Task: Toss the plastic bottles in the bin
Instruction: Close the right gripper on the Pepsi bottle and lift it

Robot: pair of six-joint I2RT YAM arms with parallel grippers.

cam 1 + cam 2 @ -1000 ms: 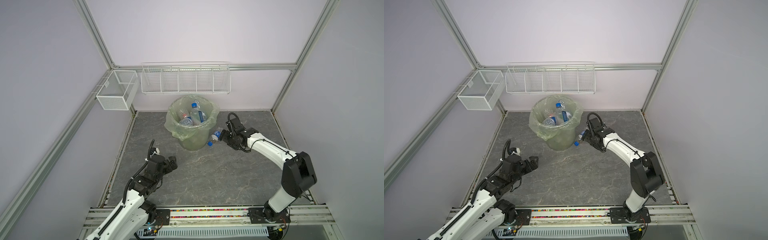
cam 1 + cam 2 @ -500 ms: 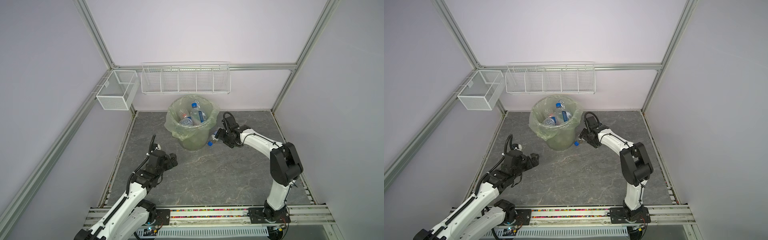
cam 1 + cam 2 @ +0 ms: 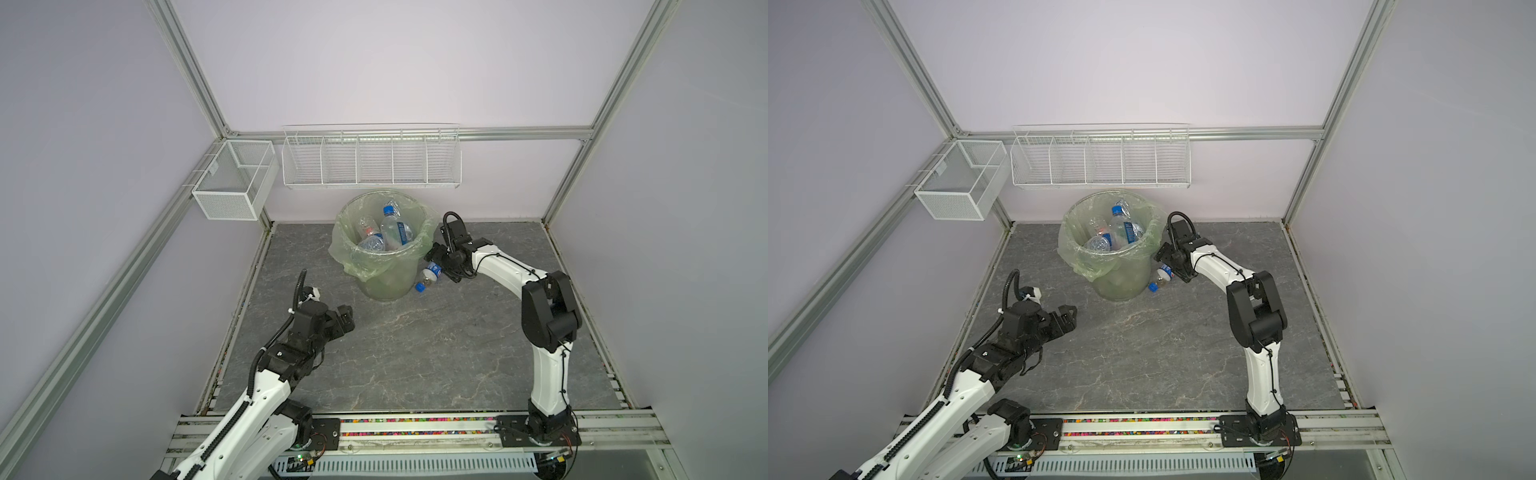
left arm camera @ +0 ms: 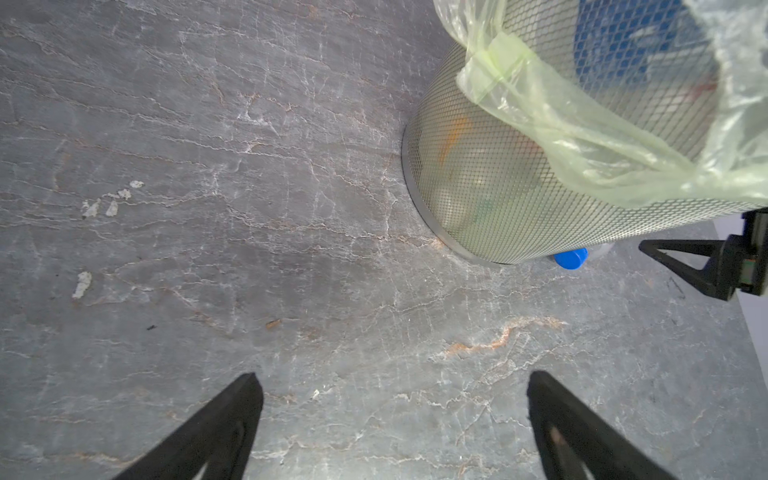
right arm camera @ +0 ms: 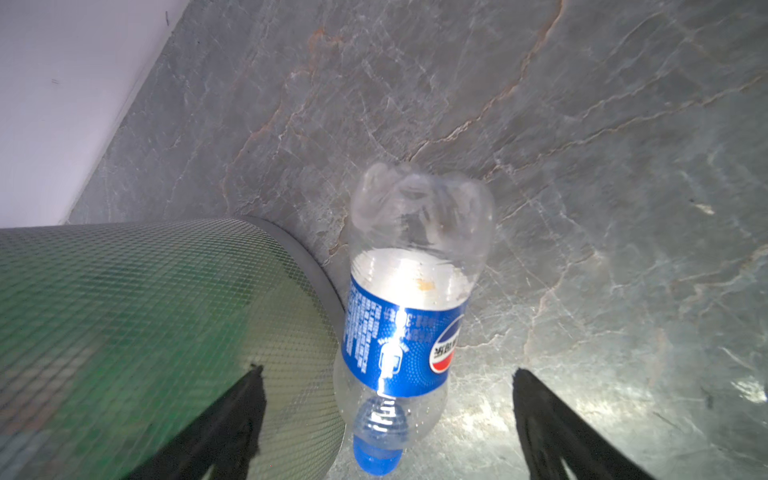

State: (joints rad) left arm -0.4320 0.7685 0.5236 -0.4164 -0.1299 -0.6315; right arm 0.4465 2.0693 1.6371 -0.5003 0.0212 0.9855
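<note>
Clear blue-labelled bottle [image 5: 405,332] sits at three o'clock from the bin [image 3: 390,284], loose below the spread fingers of the right gripper [image 5: 387,370]; left gripper [image 4: 392,375] gapes empty.

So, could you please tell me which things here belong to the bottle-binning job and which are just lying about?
Job:
- bin
- bottles inside it
- blue-label bottle, outside, beside the bin's base

Not the job:
- long wire basket
- small mesh basket
</note>
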